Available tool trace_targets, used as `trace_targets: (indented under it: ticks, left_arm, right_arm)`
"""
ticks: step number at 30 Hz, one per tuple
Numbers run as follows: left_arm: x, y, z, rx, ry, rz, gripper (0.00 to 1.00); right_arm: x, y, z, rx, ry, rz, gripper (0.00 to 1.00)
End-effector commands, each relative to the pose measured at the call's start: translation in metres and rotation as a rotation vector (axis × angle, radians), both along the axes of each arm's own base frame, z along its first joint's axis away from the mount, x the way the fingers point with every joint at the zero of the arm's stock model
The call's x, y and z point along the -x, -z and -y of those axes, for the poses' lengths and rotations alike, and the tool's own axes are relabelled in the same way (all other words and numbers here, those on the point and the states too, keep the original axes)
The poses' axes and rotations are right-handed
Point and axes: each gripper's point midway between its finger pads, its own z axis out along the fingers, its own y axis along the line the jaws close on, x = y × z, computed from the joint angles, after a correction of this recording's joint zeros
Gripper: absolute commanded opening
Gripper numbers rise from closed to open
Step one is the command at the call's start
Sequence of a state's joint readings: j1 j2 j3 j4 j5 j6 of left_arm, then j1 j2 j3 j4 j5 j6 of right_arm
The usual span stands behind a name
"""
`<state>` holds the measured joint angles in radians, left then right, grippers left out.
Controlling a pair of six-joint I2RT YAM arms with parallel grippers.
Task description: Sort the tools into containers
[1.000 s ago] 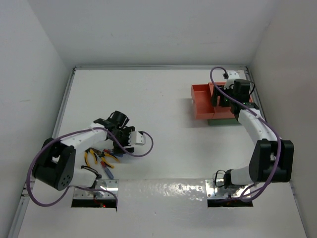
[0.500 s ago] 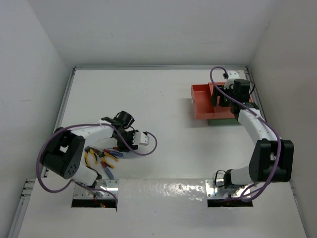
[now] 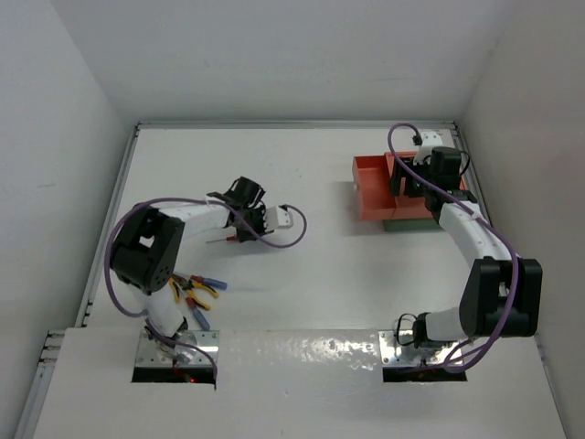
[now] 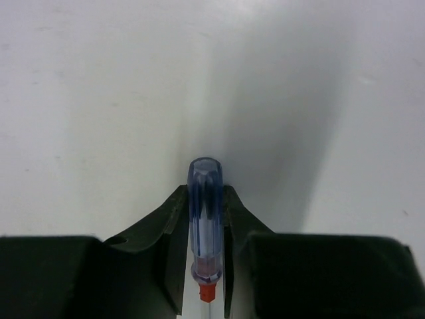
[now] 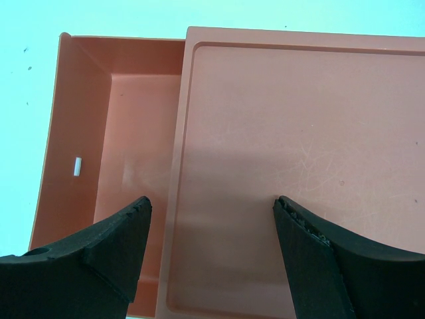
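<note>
My left gripper (image 4: 204, 190) is shut on a slim screwdriver (image 4: 206, 219) with a clear blue handle and a red collar, held off the white table. In the top view this gripper (image 3: 240, 222) hangs left of the table's middle, and the screwdriver's thin shaft (image 3: 218, 240) sticks out to its left. The other tools (image 3: 195, 288), yellow-handled pliers and red and blue screwdrivers, lie in a pile by the left arm's base. My right gripper (image 5: 211, 203) stands open and empty over the orange-red container (image 5: 113, 133). The dark green container (image 3: 413, 222) peeks out beneath the orange one (image 3: 373, 187).
White walls close in the table on the left, back and right. The two stacked trays sit at the far right, close to the right wall. A purple cable (image 3: 291, 229) loops off the left wrist.
My left gripper has shut on the blue-handled screwdriver, lifted it from the pile and swung away and rightward toward the table's middle. The right arm has not moved.
</note>
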<state>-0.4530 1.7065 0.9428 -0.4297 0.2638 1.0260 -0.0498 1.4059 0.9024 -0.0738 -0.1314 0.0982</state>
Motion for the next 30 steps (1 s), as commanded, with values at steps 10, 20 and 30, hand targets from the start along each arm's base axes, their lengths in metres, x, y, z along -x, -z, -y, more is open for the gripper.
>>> trace_targets:
  ticks: [10,20,30]
  left_arm:
    - [-0.168,-0.16,0.115,0.537,-0.694,0.002,0.0]
    - [-0.188,-0.291,0.185,1.142,-0.862,-0.143,0.0]
    - [-0.179,-0.3,0.298,1.264,-0.856,-0.294,0.0]
  right_arm:
    - [0.019,0.039,0.014,-0.025,0.146,-0.149,0.73]
    - [0.02,0.041,0.025,-0.025,0.251,-0.141,0.73]
    - [0.013,0.037,0.033,-0.063,0.35,-0.08,0.71]
